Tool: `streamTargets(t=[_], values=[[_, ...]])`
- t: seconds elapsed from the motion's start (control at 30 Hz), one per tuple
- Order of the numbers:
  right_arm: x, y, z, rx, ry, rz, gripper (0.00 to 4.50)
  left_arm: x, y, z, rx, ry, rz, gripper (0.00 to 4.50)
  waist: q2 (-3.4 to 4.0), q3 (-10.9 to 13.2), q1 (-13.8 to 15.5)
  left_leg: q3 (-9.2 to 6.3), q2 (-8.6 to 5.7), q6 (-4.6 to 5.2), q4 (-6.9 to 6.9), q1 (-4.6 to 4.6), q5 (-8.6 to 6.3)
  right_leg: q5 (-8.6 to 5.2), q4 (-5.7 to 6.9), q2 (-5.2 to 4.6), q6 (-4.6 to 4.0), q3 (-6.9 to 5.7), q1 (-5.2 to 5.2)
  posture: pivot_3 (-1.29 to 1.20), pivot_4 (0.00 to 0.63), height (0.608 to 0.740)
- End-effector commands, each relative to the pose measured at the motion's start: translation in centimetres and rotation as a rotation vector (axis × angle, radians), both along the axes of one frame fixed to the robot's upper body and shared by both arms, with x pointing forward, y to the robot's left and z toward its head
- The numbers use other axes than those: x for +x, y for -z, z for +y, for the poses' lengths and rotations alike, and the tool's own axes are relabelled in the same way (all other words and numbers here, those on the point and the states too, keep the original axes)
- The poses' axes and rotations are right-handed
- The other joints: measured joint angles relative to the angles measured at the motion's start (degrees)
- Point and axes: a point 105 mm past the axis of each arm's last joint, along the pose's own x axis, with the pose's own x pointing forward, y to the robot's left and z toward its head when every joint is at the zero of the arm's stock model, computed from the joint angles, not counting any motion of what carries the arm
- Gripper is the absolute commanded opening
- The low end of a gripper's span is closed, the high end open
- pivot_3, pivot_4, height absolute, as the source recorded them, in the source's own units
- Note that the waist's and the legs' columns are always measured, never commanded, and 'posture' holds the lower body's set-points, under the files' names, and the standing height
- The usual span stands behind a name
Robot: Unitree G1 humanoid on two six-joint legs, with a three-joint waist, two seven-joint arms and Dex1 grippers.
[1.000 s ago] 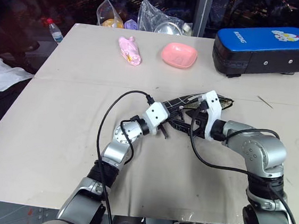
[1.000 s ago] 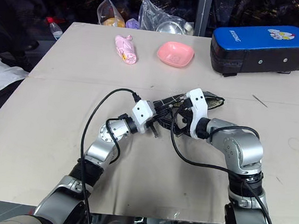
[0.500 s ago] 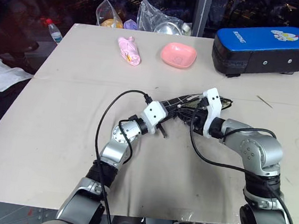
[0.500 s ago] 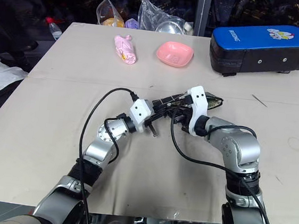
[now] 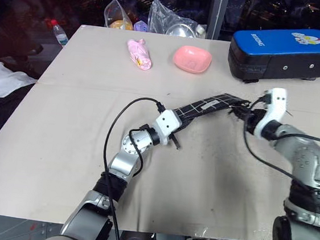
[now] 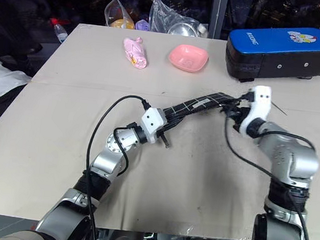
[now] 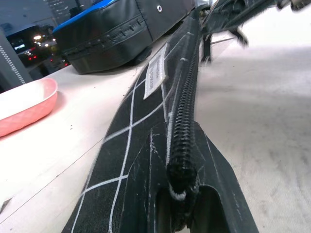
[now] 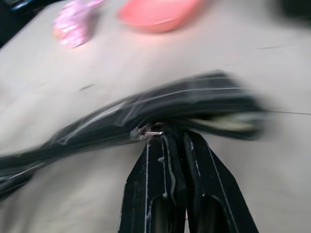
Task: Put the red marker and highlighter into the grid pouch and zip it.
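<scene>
The grid pouch (image 5: 207,106) is stretched taut just above the table between my two grippers. My left gripper (image 5: 178,121) is shut on the pouch's near left end. In the left wrist view the zipper teeth (image 7: 182,111) run closed beside the white label (image 7: 155,75). My right gripper (image 8: 175,138) is shut on the zipper pull (image 8: 146,132) close to the pouch's far right end. It also appears in the head view as the right gripper (image 5: 246,112). A pale green sliver, likely the highlighter (image 8: 226,124), shows inside the gap at that end. The red marker is hidden.
A blue-topped black case (image 5: 287,53) stands at the back right, close behind my right hand. A pink bowl (image 5: 192,58) and a pink soft thing (image 5: 139,55) lie at the back. Plastic bags (image 5: 170,21) and a bottle (image 5: 57,32) sit beyond the table's far edge.
My right gripper shut on the zipper pull and swept right along the pouch, which is now drawn out straight. The left gripper kept its place and grip.
</scene>
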Motion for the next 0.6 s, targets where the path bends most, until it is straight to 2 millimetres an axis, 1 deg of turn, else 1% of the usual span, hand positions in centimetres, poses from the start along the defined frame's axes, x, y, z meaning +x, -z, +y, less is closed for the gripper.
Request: streamTargets(t=[0.03,0.07,0.17,0.2,0.23,0.27,0.33,0.37,0.4,0.43,0.47,0.5,0.53,0.6], values=[[0.6,-2.4,-5.3,-0.021,0.232,-0.095,0.04,0.3,-0.7,0.9,-0.014,-0.040,-0.032,0.00,0.00,0.00,-0.07,0.00,0.00,0.00,-0.02,0.02,0.00,0.00,0.00,0.03,0.00,0.00,0.00,0.00,0.150,0.717],[0.6,-2.4,-5.7,-0.026,0.250,-0.097,0.04,0.3,-0.7,0.9,-0.012,-0.043,-0.034,0.00,0.01,0.00,-0.08,0.00,0.02,0.00,-0.04,0.03,0.00,0.00,0.00,0.07,0.00,0.01,0.00,0.00,0.150,0.717],[-0.2,-1.7,-5.0,-0.083,0.161,-0.085,0.04,0.5,-0.8,1.2,0.005,-0.060,-0.049,0.00,0.02,0.01,0.00,-0.01,0.03,-0.01,-0.07,0.03,0.00,0.00,0.00,0.10,0.00,0.02,-0.03,0.00,0.150,0.717],[-0.4,-1.2,-4.9,-0.111,0.139,-0.074,0.62,0.6,-0.8,1.3,0.010,-0.068,-0.057,0.00,0.02,0.01,0.15,0.00,0.03,0.00,-0.07,0.02,0.00,0.00,-0.01,0.09,0.00,0.04,-0.03,0.00,0.150,0.717],[-0.6,-0.9,-4.9,-0.128,0.117,-0.065,0.83,0.6,-0.9,1.4,0.010,-0.072,-0.061,0.00,0.02,0.01,0.24,-0.01,0.03,0.00,-0.07,0.00,0.00,0.00,-0.06,0.07,0.00,0.01,-0.02,0.00,0.150,0.717],[-0.8,-0.5,-4.9,-0.151,0.098,-0.058,1.24,0.6,-0.9,1.6,0.008,-0.073,-0.062,0.00,0.02,0.01,0.21,-0.01,0.02,0.00,-0.08,-0.03,0.00,-0.01,-0.09,0.03,0.01,0.00,-0.02,0.00,0.150,0.717],[-1.0,0.3,-5.2,-0.232,0.063,-0.062,2.29,0.5,-1.1,2.2,0.011,-0.085,-0.072,0.71,0.02,0.01,0.06,0.04,0.02,0.00,-0.07,-0.03,0.00,0.00,-0.14,0.01,0.01,0.05,-0.02,0.00,0.150,0.717],[-1.1,0.5,-5.3,-0.264,0.051,-0.068,2.73,0.5,-1.1,2.5,0.014,-0.093,-0.076,0.97,0.02,0.01,-0.07,0.05,0.03,0.01,-0.07,-0.02,0.00,0.00,-0.15,0.00,0.01,0.08,-0.02,0.00,0.150,0.717],[-1.2,0.8,-5.5,-0.314,0.036,-0.088,3.29,0.6,-1.3,3.2,0.020,-0.131,-0.093,1.51,0.02,0.01,-0.17,0.06,0.01,0.15,-0.07,0.00,-0.09,0.00,-0.17,0.01,0.02,0.10,0.00,0.00,0.150,0.717],[-1.3,1.0,-5.7,-0.353,0.014,-0.110,3.75,0.8,-1.5,4.1,0.012,-0.174,-0.102,1.93,0.02,0.01,-0.17,0.07,0.02,0.21,-0.08,0.02,-0.12,0.00,-0.17,0.03,0.02,0.12,0.00,0.00,0.150,0.717],[-1.4,1.1,-5.7,-0.378,-0.013,-0.128,4.28,0.9,-1.9,4.8,-0.001,-0.205,-0.108,2.45,0.01,0.02,-0.16,0.07,0.02,0.21,-0.09,0.03,-0.12,0.00,-0.16,0.04,0.02,0.12,-0.01,0.00,0.150,0.717],[-1.5,1.3,-5.7,-0.393,-0.034,-0.141,4.50,0.9,-2.1,5.2,-0.010,-0.223,-0.112,2.91,0.01,0.02,-0.14,0.05,0.02,0.21,-0.10,0.03,-0.12,-0.01,-0.17,0.06,0.02,0.11,0.00,0.00,0.150,0.717],[-1.6,1.3,-5.6,-0.389,-0.062,-0.168,4.50,0.8,-2.3,5.7,-0.022,-0.233,-0.113,3.37,0.01,0.02,-0.11,0.05,0.03,0.21,-0.11,0.03,-0.12,-0.01,-0.17,0.08,0.02,0.10,-0.01,0.00,0.150,0.717],[-2.2,1.9,-5.8,-0.392,-0.136,-0.197,4.50,0.0,-2.6,7.3,-0.046,-0.250,-0.095,4.43,0.01,0.02,-0.07,0.04,0.06,0.12,-0.11,0.03,-0.07,-0.01,-0.17,0.11,0.02,0.09,-0.01,0.00,0.150,0.717]])
